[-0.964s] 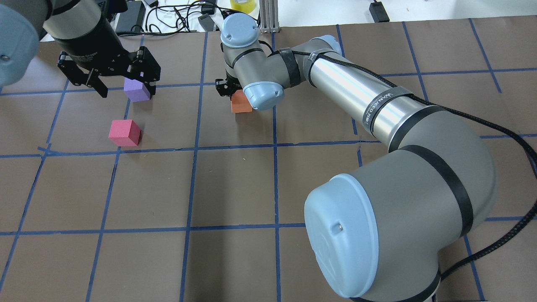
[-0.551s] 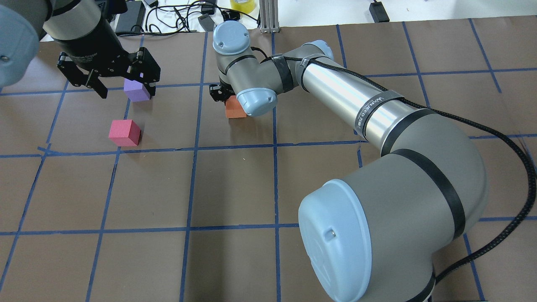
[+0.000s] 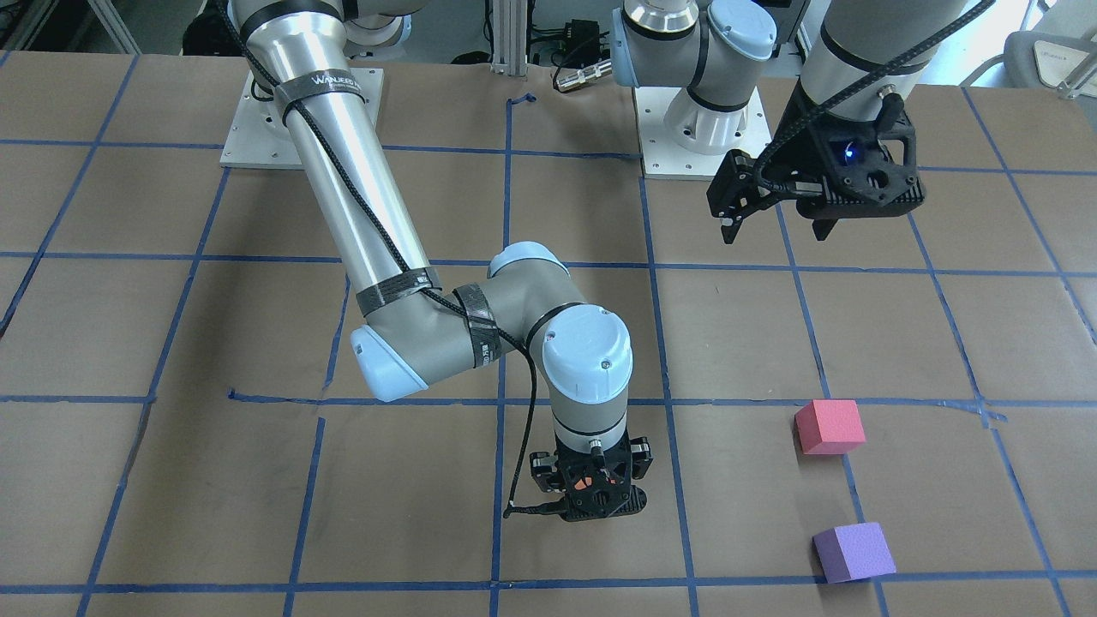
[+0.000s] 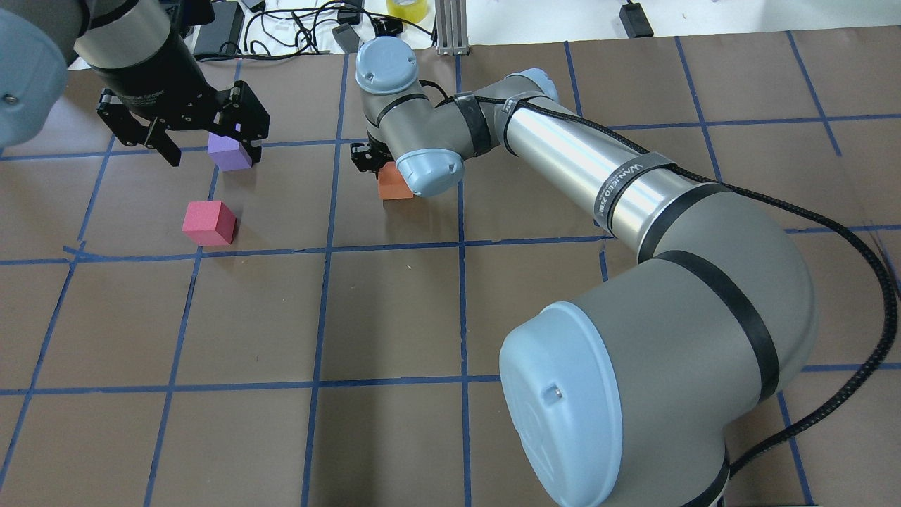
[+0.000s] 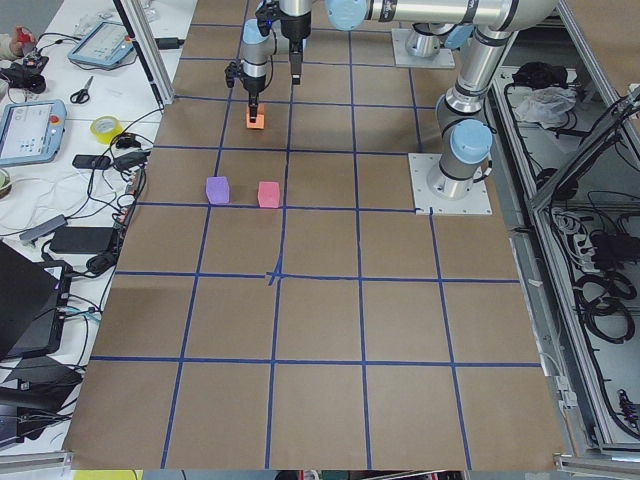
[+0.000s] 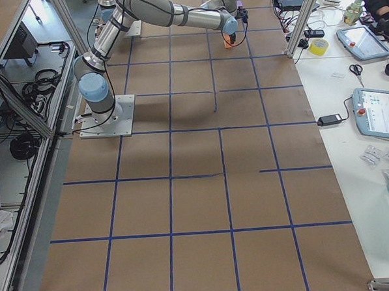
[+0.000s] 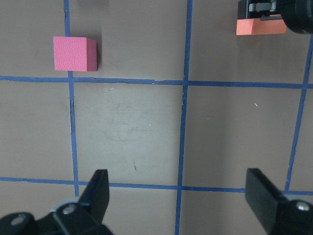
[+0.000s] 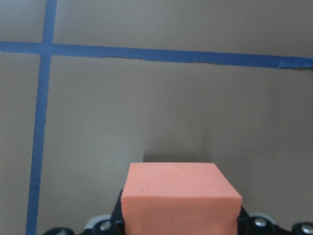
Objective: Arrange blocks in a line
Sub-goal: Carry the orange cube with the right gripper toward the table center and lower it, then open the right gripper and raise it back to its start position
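Cube [image 8: 181, 196], orange, upright, edges parallel to tape lines [image 8: 161, 53]

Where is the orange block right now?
Overhead view, upper centre: the orange block is gripped in the right claw, right of the purple block, just left of a blue tape line.

One fixed camera is looking forward and down from behind the robot [image 3: 360, 197], over its shoulders, while another is facing it from across the table [image 3: 128, 514] and looking steeply down; both are taking in the pink block [image 4: 208, 222], the purple block [image 4: 229, 156] and the orange block [image 4: 391, 189]. Two more are watching from high up at either end of the table, far off, looking along its length. The left wrist camera is hanging well above the table, catching the pink and orange blocks, while the right wrist camera is sitting right up against the orange block
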### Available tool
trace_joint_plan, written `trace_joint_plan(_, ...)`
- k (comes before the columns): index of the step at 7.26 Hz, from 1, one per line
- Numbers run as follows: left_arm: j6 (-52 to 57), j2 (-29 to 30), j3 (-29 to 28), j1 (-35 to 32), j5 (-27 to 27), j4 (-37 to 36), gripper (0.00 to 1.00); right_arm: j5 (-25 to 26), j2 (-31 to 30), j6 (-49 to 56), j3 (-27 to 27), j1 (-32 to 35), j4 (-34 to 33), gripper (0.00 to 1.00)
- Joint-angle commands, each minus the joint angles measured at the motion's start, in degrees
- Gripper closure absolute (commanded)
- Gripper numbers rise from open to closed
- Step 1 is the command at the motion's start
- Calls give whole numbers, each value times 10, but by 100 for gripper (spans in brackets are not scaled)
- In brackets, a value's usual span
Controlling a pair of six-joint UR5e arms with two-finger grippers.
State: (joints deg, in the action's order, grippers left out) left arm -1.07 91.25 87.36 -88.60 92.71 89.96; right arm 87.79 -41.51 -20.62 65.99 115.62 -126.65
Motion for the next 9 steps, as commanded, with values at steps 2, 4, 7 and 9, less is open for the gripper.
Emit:
trace_joint_plan(2, 0, 1, 0, 0, 0, -1, 0, 2, -3, 4, 0, -2, 1, 31)
trace_joint_plan(4, 0, 2, 0, 0, -1, -1, 0, 3, -9, 5, -2, -10, 2, 0)
trace_joint_plan(7, 1, 5, 0, -1, -2, -2, 0, 0, -71, 29, 4, -81, 78, 0)
trace_joint_plan(9, 0, 17, -5, -1, -3, -7, 0, 1, -129, 70, 8, -124, 159, 0)
